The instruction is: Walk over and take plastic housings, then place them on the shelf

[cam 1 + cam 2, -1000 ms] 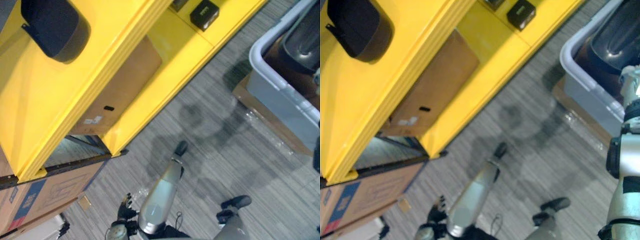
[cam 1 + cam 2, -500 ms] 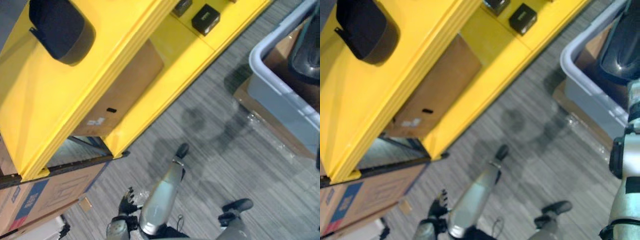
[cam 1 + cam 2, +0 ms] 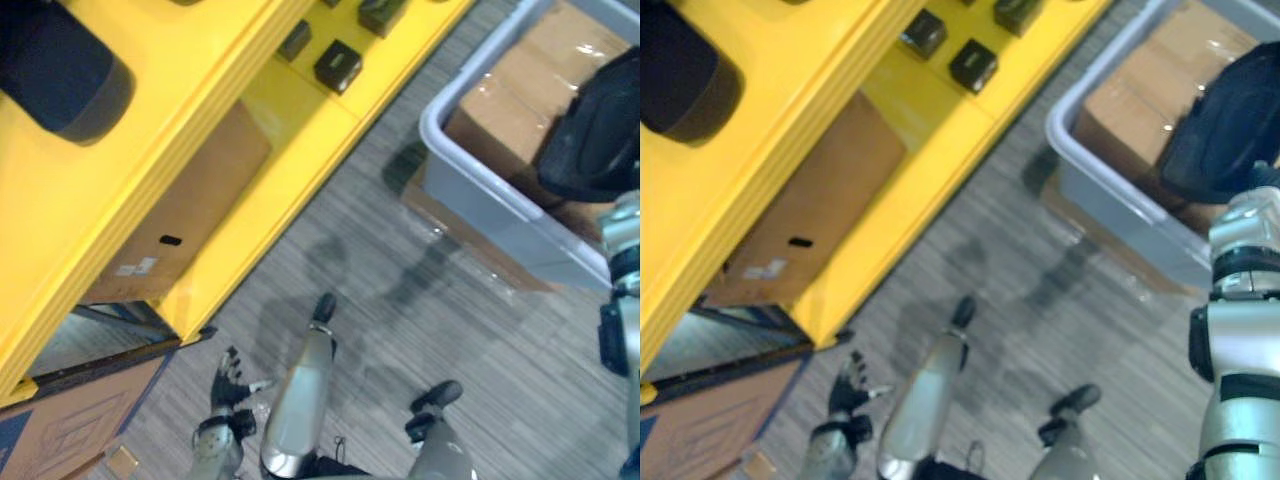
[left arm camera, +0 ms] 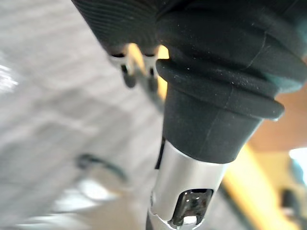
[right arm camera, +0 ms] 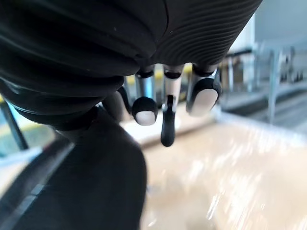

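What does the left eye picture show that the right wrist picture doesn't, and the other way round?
The left eye view adds the whole yellow shelf, a black housing on its top level, small black boxes lower down, a cardboard box underneath, the grey bin, and the left hand, open above the floor. The right wrist view adds the right hand from very close. Both have the second black housing and the shiny wrapped cardboard with it in the bin.

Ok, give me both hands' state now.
Left hand: open, empty.
Right hand: closed, holding the black housing.
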You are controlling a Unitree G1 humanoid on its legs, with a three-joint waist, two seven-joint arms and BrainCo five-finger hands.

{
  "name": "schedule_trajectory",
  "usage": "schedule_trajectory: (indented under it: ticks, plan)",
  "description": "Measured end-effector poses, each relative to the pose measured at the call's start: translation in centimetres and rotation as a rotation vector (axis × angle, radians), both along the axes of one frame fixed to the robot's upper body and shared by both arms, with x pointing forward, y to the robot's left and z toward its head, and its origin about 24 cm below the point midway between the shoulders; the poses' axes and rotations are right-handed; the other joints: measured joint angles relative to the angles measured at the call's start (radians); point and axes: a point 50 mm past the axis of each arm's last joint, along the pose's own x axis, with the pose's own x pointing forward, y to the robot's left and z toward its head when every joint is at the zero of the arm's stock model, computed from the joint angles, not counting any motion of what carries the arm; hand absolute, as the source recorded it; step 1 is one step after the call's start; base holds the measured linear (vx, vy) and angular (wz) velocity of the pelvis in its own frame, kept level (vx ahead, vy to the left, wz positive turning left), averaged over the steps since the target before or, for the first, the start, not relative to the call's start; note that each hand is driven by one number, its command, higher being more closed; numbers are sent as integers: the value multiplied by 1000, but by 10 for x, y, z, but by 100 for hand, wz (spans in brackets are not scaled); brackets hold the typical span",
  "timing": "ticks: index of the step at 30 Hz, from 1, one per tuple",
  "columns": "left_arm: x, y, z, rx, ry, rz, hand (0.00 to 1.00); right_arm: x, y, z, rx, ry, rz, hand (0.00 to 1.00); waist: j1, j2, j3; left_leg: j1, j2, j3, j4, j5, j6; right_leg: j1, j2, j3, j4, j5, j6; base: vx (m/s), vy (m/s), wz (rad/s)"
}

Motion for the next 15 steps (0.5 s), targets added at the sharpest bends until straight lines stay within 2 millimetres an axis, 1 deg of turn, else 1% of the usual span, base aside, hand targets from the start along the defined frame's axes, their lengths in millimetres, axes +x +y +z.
schedule_trajectory:
  ticks: [2, 5, 6, 8, 9, 10, 11, 12, 13, 15]
  plan:
    - [6, 1, 10, 3, -50, 28, 0, 0, 2, 1, -32, -27, 3, 100, -15, -18, 3, 19, 10, 3, -32, 21, -6, 2, 8, 3, -5, 5, -2, -41, -61, -5]
    - [12, 0, 22, 41, -107, 34, 0, 1, 4, 0, -70, -54, 4, 100, -30, -27, 4, 60, 22, 5, -75, 39, -15, 23, 18, 4, -9, 7, 1, -36, -74, -4]
    - [14, 1, 27, 71, -128, 39, 0, 2, 8, 1, -100, -72, 12, 100, -37, -33, 2, 81, 25, 10, -93, 47, -16, 35, 21, 5, -15, 7, 1, -36, -54, -14]
    - [19, 0, 38, 141, -173, 50, 0, 5, 15, 8, -151, -134, 39, 100, -40, -44, 4, 106, 36, 22, -122, 58, -21, 36, 27, 19, -18, 6, 0, -52, -53, -17]
    - [23, -2, 48, 219, -213, 48, 0, 8, 25, 14, -192, -200, 67, 100, -54, -58, 0, 115, 45, 26, -139, 66, -25, 35, 34, 23, -19, 5, -2, -60, -46, -13]
    - [24, -1, 50, 244, -220, 50, 0, 10, 29, 15, -199, -220, 79, 100, -58, -64, 0, 121, 50, 30, -144, 67, -28, 35, 37, 27, -19, 5, -3, -60, -46, -13]
    - [25, 0, 52, 266, -226, 52, 0, 12, 34, 15, -204, -239, 91, 100, -63, -72, 0, 129, 54, 33, -151, 71, -30, 37, 40, 29, -19, 4, -5, -43, -49, -13]
    - [30, 1, 57, 317, -238, 38, 0, 13, 41, 13, -220, -267, 114, 100, -69, -85, 0, 149, 64, 35, -161, 73, -34, 49, 50, 31, -20, 2, -9, -41, -52, -11]
    - [32, 1, 58, 335, -241, 33, 0, 14, 44, 10, -222, -268, 122, 100, -70, -91, -4, 156, 67, 38, -167, 75, -36, 51, 53, 33, -20, 0, -11, -49, -60, -14]
    - [39, 5, 65, 372, -262, 32, 0, 18, 55, 5, -224, -279, 155, 100, -75, -113, -11, 174, 81, 54, -176, 76, -38, 53, 61, 50, -20, -2, -16, -38, -37, -21]
